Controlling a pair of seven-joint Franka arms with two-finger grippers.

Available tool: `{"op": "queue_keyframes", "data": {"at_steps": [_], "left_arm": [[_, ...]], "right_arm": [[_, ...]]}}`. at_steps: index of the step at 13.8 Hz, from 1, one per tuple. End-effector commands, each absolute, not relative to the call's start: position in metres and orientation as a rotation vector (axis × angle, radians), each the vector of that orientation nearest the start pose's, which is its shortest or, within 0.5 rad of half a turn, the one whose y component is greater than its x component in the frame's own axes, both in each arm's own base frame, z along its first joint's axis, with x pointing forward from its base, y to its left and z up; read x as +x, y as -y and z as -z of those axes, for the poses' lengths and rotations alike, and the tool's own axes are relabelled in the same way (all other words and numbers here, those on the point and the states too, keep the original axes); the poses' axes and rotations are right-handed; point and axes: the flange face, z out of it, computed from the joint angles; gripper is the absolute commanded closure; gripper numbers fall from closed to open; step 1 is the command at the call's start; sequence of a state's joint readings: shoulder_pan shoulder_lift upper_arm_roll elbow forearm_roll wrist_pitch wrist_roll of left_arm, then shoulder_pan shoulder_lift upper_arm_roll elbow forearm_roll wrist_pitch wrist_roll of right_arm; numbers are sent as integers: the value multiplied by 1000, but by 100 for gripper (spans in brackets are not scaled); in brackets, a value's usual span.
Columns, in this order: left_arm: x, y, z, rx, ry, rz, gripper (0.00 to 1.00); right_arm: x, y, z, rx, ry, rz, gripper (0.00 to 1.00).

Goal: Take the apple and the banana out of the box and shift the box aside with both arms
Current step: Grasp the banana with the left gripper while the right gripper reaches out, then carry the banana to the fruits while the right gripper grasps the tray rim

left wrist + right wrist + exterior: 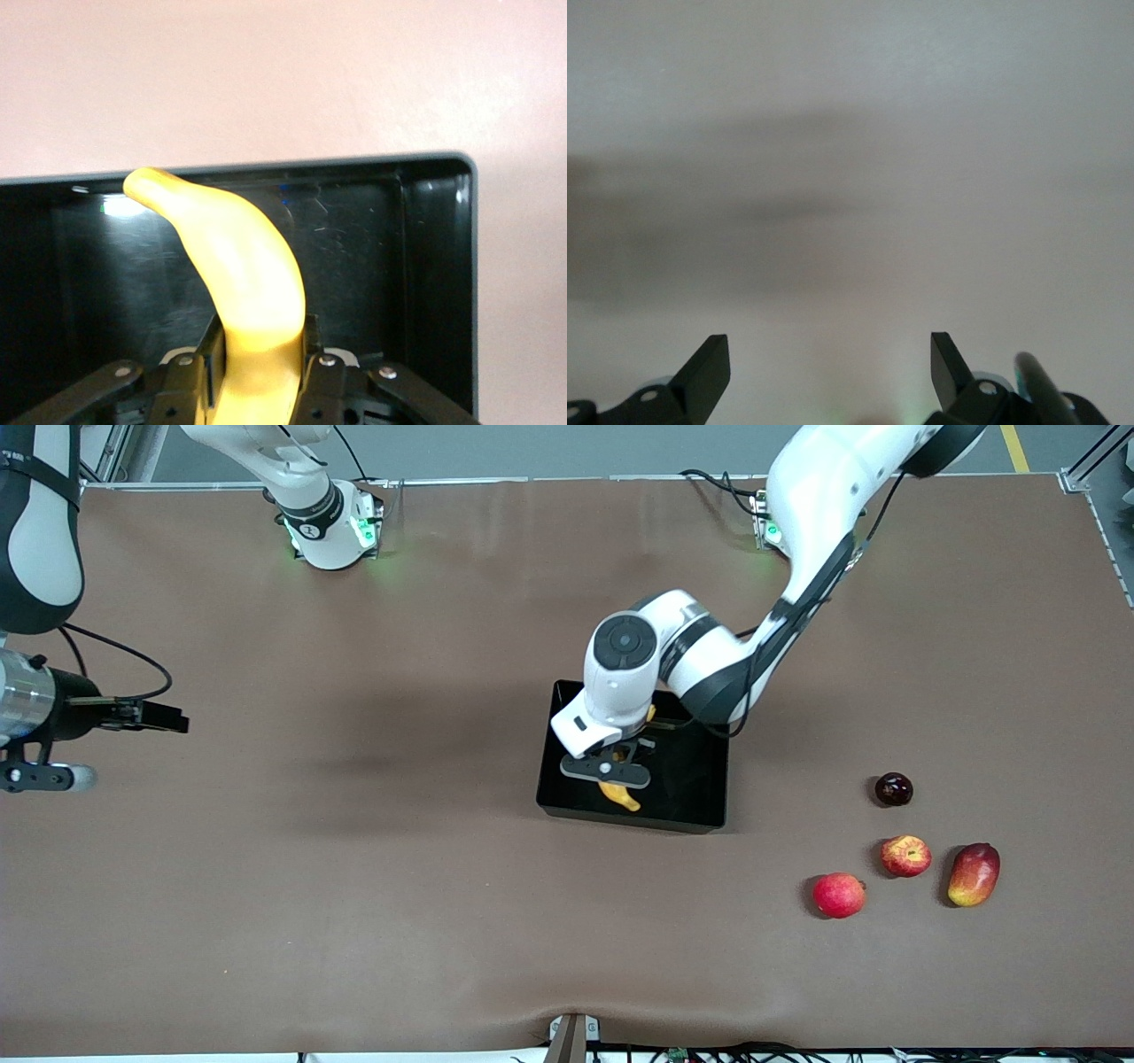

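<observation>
Brown worktop point(354, 886), wide and mostly bare, w/ the black box point(695, 802) sitting about mid-table. Your left hand point(617, 772) is up above that box, fingers pinched onto the banana point(620, 795). The left wrist view shows it best: pads clamped either side of the fruit's thick part, and the curved end of the banana point(239, 266) runs out toward the box wall point(443, 266).

Apple point(905, 856) is already out, resting on the worktop toward the left arm's end, nearer the front camera than the box. It has company: a pinkish-red round fruit point(838, 895), a mango point(974, 874) and a dark plum-like fruit point(893, 789).

Right hand point(828, 363) is moving w/ fingers spread, over bare worktop at the right arm's end, nothing between them.

So the step in hand looks like the banana lift. The banana is already above the rim, operator. Grip seems off-centre along the fruit, so expect it to droop or pivot; keep it slow. Carry it toward the other fruit and set it down w/o bumping the apple. Box shift w/ both arms comes after.
</observation>
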State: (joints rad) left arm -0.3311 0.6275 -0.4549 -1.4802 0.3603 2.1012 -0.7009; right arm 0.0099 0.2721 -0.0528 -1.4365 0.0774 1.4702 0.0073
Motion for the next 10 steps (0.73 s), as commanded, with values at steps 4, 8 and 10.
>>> {"op": "queue_keyframes", "data": {"at_steps": [4, 8, 10], "left_arm": [[640, 310, -397, -3149, 119, 207, 100], [689, 191, -405, -3159, 453, 201, 100], [707, 137, -399, -3143, 584, 204, 100]], "right_arm": [[605, -132, -511, -2972, -187, -424, 0], [601, -260, -469, -3001, -204, -321, 0], [591, -320, -437, -3019, -270, -289, 0]]}}
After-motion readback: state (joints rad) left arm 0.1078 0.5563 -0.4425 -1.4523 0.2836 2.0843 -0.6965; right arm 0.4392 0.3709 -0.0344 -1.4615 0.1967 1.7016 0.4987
